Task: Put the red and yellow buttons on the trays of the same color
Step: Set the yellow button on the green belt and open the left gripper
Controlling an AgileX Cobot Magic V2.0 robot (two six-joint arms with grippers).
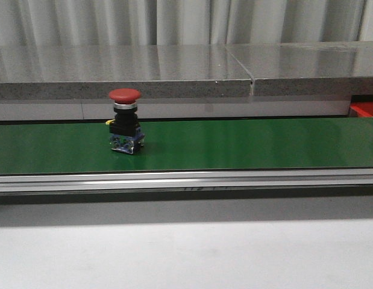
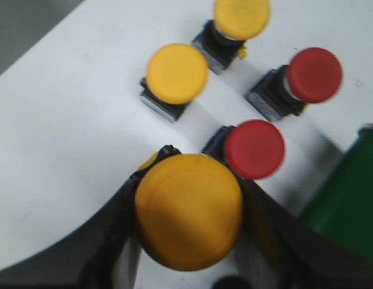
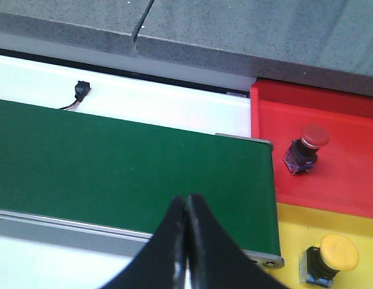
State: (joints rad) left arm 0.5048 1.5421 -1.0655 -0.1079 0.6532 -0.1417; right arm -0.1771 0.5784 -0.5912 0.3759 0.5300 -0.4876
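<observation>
Plain green conveyor belt carrying a red-capped button on a black body. Red tray with a red button, yellow tray with a yellow one. White tabletop; black claw.

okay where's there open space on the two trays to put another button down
Red tray: one red button stands near its belt-side edge; the wide stretch beyond it is bare. Yellow tray: only a strip shows, with a yellow button in it; bare between that button and the red tray. The rest is out of view.
</observation>
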